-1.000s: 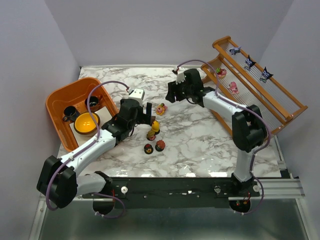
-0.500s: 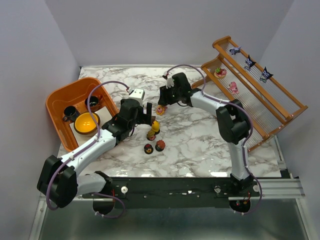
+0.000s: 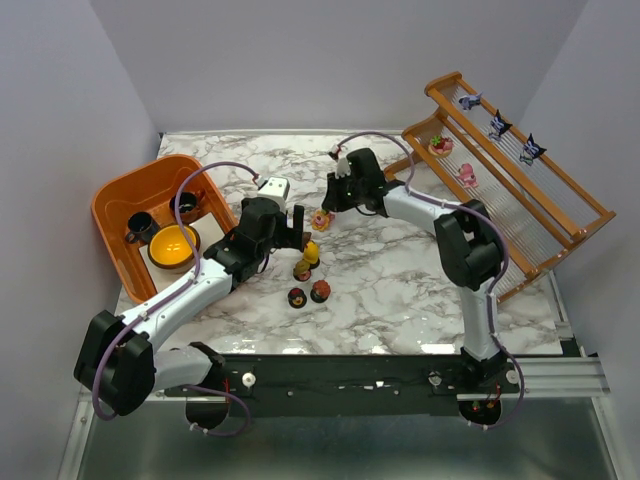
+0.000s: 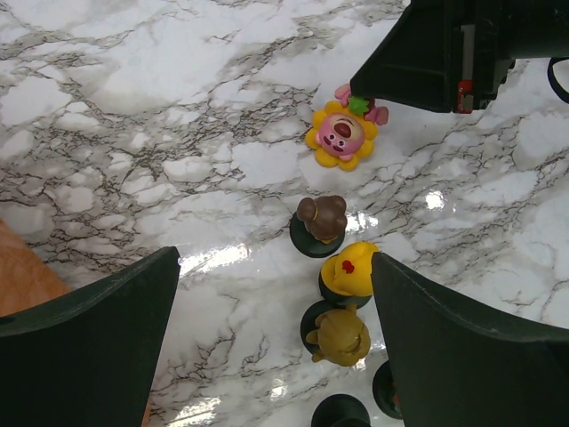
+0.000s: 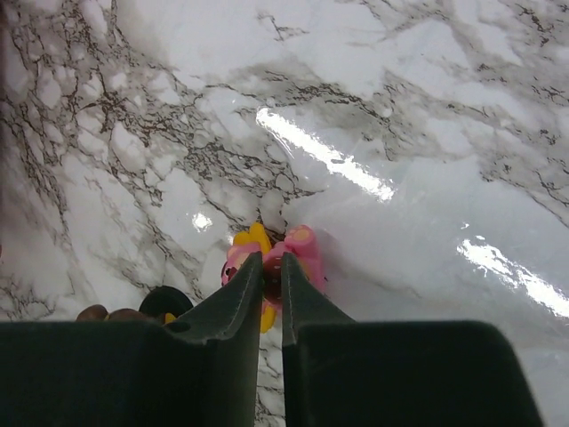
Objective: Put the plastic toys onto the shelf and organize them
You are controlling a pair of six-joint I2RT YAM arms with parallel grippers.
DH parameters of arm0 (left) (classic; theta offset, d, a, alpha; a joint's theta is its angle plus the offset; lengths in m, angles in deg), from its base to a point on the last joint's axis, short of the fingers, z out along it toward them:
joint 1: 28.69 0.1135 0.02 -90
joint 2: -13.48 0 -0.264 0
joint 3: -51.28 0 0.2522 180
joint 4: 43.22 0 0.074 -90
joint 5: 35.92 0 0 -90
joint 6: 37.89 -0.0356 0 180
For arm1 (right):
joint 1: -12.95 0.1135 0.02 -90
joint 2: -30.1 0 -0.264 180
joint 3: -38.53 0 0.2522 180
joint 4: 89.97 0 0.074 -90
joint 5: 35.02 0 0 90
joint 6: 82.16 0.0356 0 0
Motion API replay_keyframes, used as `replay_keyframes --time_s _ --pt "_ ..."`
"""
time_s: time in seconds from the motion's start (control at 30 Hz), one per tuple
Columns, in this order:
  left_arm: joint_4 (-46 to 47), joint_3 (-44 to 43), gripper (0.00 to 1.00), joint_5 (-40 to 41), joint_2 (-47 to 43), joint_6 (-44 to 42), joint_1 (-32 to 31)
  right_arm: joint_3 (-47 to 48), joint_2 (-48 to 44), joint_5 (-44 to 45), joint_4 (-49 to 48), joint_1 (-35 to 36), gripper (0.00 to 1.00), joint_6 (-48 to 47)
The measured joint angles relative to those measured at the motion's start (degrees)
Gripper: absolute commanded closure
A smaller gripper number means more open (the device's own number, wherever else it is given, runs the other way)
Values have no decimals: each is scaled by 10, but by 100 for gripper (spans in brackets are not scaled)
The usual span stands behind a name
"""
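A pink and yellow flower toy (image 3: 320, 217) (image 4: 340, 138) (image 5: 300, 245) lies on the marble table, and my right gripper (image 3: 328, 206) (image 5: 272, 267) is shut on its near part. Close by stand a brown toy (image 4: 321, 216), a yellow toy (image 4: 349, 269) and an olive-brown toy (image 4: 340, 336); two more toys (image 3: 308, 294) stand nearer the front. My left gripper (image 3: 296, 238) (image 4: 274, 267) hangs open above this group, holding nothing. The shelf (image 3: 571, 233) slants at the right, with purple-black toys (image 3: 498, 125) on its upper rods and pink toys (image 3: 466, 175) on the lower rods.
An orange tub (image 3: 112, 207) at the left holds two dark cups (image 3: 138, 225) and a yellow bowl (image 3: 173, 245). Grey walls close in the table at the back and sides. The right arm stretches from the shelf side across the table's back middle.
My right gripper came down and a little left from just behind the flower toy and its jaws closed on it. The left arm and the other toys stayed put.
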Motion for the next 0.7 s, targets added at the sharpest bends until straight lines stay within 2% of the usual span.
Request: replay_keyframes --time_s 0.07,0.13,0.2,0.33,0.7 --pt "0 0 1 0 0 1 0 -11 -7 0 -5 0 96 1" --pt "0 0 1 -2 0 2 -2 -21 -13 2 -8 0 95 4" --pt "0 0 1 -4 0 4 -3 -42 -24 4 -17 0 88 7" --pt "0 0 1 -9 0 8 -3 -61 -37 5 -19 -1 67 17" --pt "0 0 1 -16 0 13 -3 -75 -38 0 -13 1 62 21"
